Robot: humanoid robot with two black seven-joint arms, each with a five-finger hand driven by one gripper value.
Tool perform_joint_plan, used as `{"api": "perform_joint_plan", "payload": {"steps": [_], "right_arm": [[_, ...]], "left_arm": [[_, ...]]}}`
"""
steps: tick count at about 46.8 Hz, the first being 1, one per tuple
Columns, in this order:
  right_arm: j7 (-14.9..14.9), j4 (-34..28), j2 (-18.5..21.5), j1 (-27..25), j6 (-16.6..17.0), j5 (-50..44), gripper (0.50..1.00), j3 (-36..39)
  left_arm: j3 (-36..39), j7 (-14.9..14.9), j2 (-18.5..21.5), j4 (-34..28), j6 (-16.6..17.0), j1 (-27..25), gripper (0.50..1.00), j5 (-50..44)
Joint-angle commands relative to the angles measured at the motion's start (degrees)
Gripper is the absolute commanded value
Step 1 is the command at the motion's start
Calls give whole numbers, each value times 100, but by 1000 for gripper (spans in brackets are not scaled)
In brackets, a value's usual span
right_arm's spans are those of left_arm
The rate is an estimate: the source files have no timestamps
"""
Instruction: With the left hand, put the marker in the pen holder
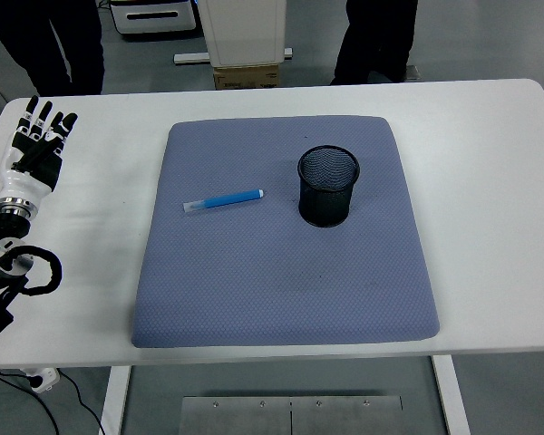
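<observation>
Black-and-white left hand (38,145) sits at the far left of the table (490,181), palm down, fingers spread and extended away from the robot, holding nothing and raised above the tabletop. Right hand: not in view, so the left is the only candidate for the reach. To the hand's right, well apart from it, begins a grey-blue mat (281,272). On that mat, right of the hand and slightly nearer the robot's side than the fingertips, lies the marker (223,201): blue barrel, pale cap. Long axis runs nearly left-to-right, tilted a little, with the capped end pointing back toward the hand and the blue end pointing away. Marker lies flat, untouched. Further right again, just beyond the marker's far end but not touching it, stands the pen holder (327,186), black mesh, upright, mouth open; as far as the mesh shows, empty. Judgement: task not yet begun; the move ahead is a rightward reach across the mat edge, with the capped end arriving first. Two people stand beyond the table's far edge.
</observation>
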Motion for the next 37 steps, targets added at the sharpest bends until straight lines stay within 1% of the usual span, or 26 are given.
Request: {"api": "perform_joint_plan", "payload": {"steps": [1, 3, 5, 8, 12, 28, 37], "right_arm": [[0, 7, 0, 0, 1, 0, 1000, 0], [0, -2, 0, 0, 1, 0, 1000, 0], [0, 7, 0, 0, 1, 0, 1000, 0], [0, -2, 0, 0, 1, 0, 1000, 0], [0, 7, 0, 0, 9, 0, 1000, 0], [0, 7, 0, 0, 1, 0, 1000, 0], [0, -2, 0, 0, 1, 0, 1000, 0]], "left_arm": [[9, -20, -8, -8, 22, -9, 1000, 2], [9, -2, -17, 1, 93, -18, 1000, -7], [9, -2, -43, 1, 32, -9, 1000, -7], [9, 7, -43, 1, 67, 0, 1000, -7], [18, 7, -69, 1, -12, 44, 1000, 2], [0, 24, -104, -8, -4, 44, 1000, -60], [-8, 24, -306, -8, 40, 61, 1000, -77]]}}
